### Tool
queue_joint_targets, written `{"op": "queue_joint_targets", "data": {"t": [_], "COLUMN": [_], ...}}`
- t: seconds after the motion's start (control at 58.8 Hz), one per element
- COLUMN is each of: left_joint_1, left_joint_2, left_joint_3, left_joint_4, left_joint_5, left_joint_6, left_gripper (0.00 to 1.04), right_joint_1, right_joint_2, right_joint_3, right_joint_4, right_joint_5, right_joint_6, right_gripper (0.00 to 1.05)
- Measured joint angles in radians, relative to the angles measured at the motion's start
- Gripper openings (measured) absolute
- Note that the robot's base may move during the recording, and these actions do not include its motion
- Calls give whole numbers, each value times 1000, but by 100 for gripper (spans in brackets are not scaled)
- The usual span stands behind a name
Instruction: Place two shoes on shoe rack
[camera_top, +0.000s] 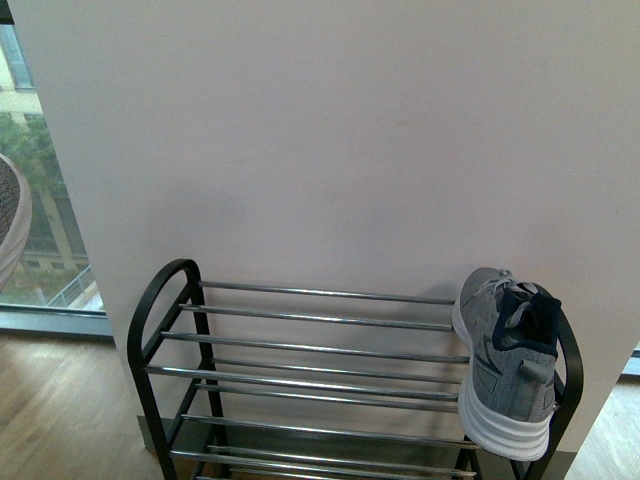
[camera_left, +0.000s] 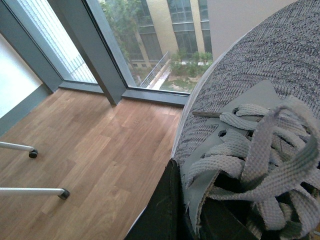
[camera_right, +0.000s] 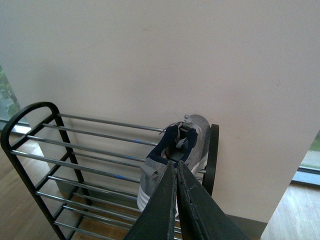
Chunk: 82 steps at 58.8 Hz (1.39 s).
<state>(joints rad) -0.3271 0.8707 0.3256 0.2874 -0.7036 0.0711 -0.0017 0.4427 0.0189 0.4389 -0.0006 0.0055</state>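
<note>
One grey knit shoe (camera_top: 510, 365) with a white sole rests on the right end of the shoe rack (camera_top: 310, 345), toe toward the wall, heel hanging over the front bars. In the right wrist view this shoe (camera_right: 175, 155) lies just beyond my right gripper (camera_right: 176, 164), which is shut and empty. The other shoe (camera_left: 260, 130) fills the left wrist view, laces toward the camera; my left gripper (camera_left: 192, 210) is shut on its tongue area. Its toe (camera_top: 12, 225) shows at the front view's far left edge, held high, left of the rack.
A plain white wall (camera_top: 330, 140) stands behind the rack. Left of it a floor-to-ceiling window (camera_left: 150, 45) meets the wooden floor (camera_left: 90, 155). Two chrome legs with castors (camera_left: 33, 153) stand on that floor.
</note>
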Motion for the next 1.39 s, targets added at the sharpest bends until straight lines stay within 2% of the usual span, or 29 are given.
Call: {"op": "queue_joint_targets", "data": {"t": [0.731, 0.833, 1.326, 1.394], "left_joint_1": [0, 0, 0, 0], "left_joint_2": [0, 0, 0, 0], "left_joint_3": [0, 0, 0, 0], "left_joint_4": [0, 0, 0, 0], "left_joint_5": [0, 0, 0, 0], "left_joint_6": [0, 0, 0, 0], "left_gripper": [2, 2, 2, 2], "right_joint_1": [0, 0, 0, 0], "right_joint_2": [-264, -408, -436, -436], "right_joint_3": [0, 0, 0, 0], "right_joint_4": [-259, -426, -436, -436], "right_joint_5": [0, 0, 1, 1], "right_joint_6": [0, 0, 0, -2], "right_gripper": [2, 2, 2, 11]}}
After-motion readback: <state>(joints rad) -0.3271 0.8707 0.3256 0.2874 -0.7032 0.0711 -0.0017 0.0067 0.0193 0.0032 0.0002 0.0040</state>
